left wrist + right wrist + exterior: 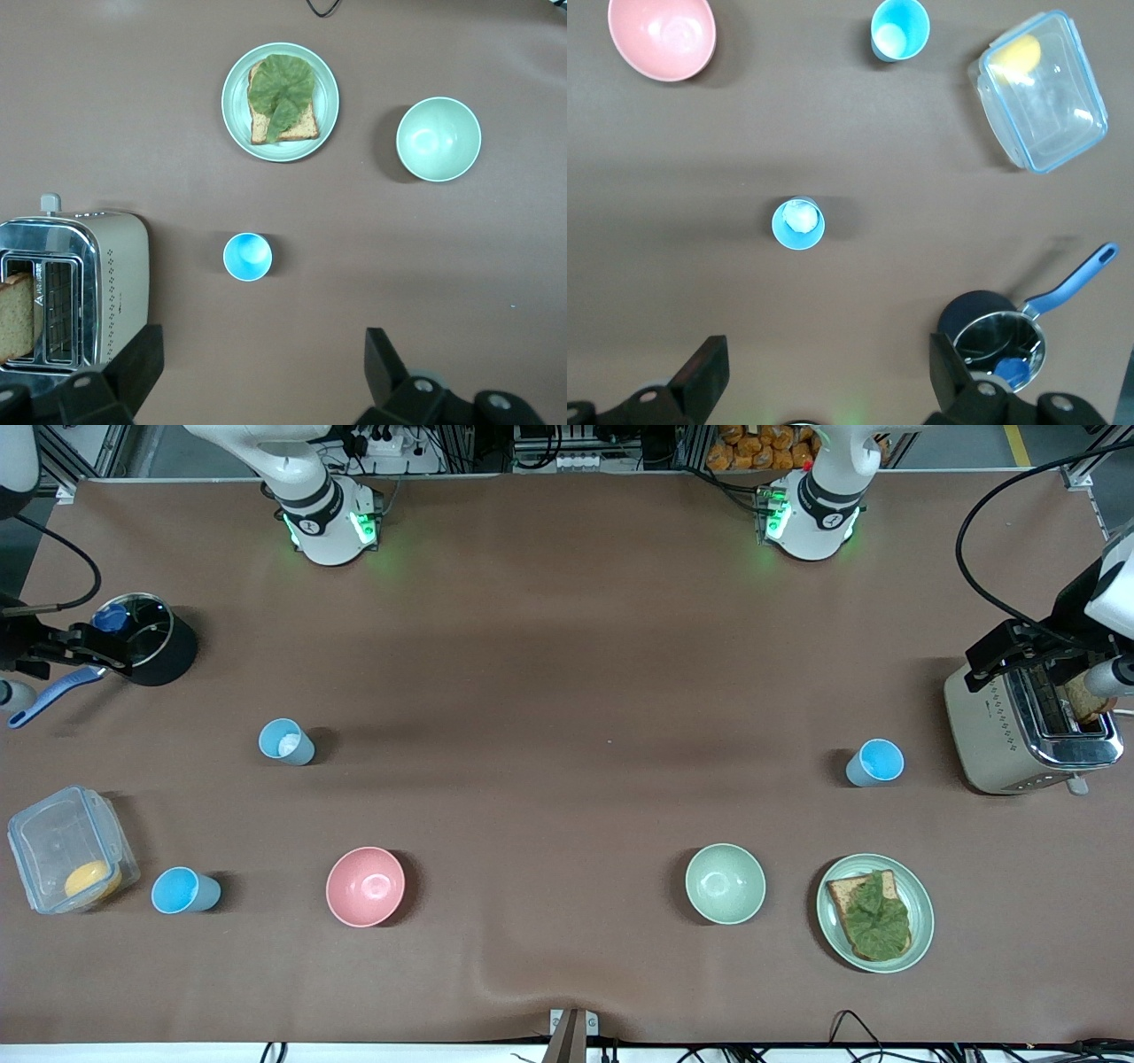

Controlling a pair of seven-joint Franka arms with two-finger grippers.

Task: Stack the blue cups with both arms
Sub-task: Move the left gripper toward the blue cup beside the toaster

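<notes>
Three blue cups stand upright and apart on the brown table. One cup is toward the right arm's end and shows in the right wrist view. A second cup stands nearer the front camera, beside a clear box, and also shows in that view. The third cup stands beside the toaster and shows in the left wrist view. My left gripper hangs high over the toaster, open and empty. My right gripper hangs high over a black pot, open and empty.
A pink bowl and a pale green bowl sit near the front edge. A plate holds toast with lettuce. A toaster holds a bread slice. A black pot and a clear lidded box stand at the right arm's end.
</notes>
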